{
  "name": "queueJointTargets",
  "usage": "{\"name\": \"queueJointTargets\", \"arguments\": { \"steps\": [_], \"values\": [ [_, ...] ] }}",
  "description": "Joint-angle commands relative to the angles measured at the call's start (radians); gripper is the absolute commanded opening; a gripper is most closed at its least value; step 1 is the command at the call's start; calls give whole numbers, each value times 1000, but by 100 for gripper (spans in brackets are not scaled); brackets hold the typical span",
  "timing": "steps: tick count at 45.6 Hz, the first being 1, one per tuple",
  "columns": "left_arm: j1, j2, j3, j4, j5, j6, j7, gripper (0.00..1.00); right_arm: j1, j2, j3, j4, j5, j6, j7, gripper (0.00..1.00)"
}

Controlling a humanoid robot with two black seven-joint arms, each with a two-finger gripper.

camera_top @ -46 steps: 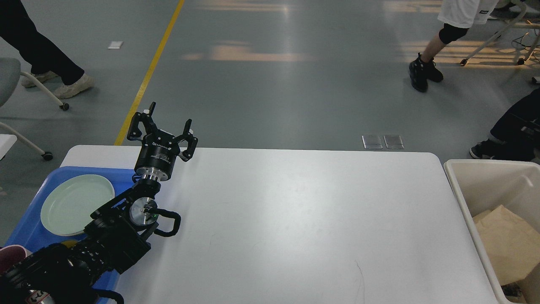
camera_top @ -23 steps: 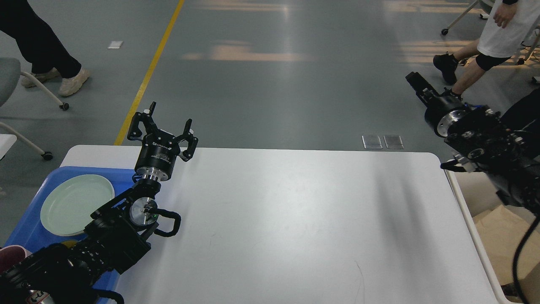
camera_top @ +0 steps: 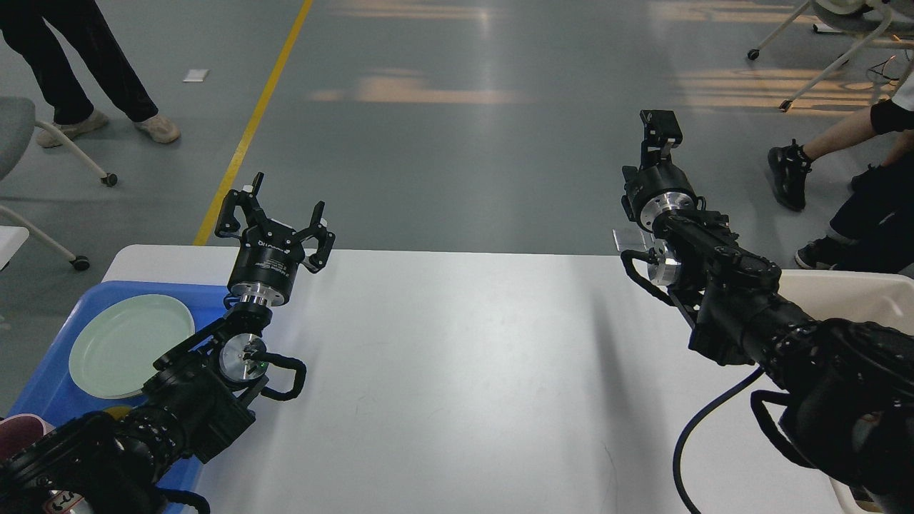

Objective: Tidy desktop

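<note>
The desktop (camera_top: 464,371) is a wide white tabletop that fills the lower half of the head view. My left gripper (camera_top: 282,207) is open and empty, pointing up above the table's far left edge, beside the blue tray. My right arm comes in from the lower right across the table's right side. My right gripper (camera_top: 660,128) points up beyond the far right edge. It looks like one dark block, so I cannot tell its fingers apart. Nothing shows in it.
A blue tray (camera_top: 107,291) sits on the table's left end with a pale green plate (camera_top: 128,346), a pink cup (camera_top: 18,432) and a small yellow thing (camera_top: 118,412). A cream-white bin (camera_top: 857,293) stands at the right, partly behind my right arm. People and chairs are on the floor beyond.
My right arm has come into view from the right and swung left over the table's right side, now covering much of the bin. My left arm has not moved. People in the background walked.
</note>
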Motion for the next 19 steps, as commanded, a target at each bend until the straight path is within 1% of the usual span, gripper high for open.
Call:
{"name": "queueJointTargets", "arguments": {
  "steps": [1,19],
  "values": [
    [0,0,0,0,0,1,0,96,-8,-1,13,0,0,6,0,100],
    [0,0,0,0,0,0,0,96,-28,-24,20,2,0,12,0,100]
  ]
}}
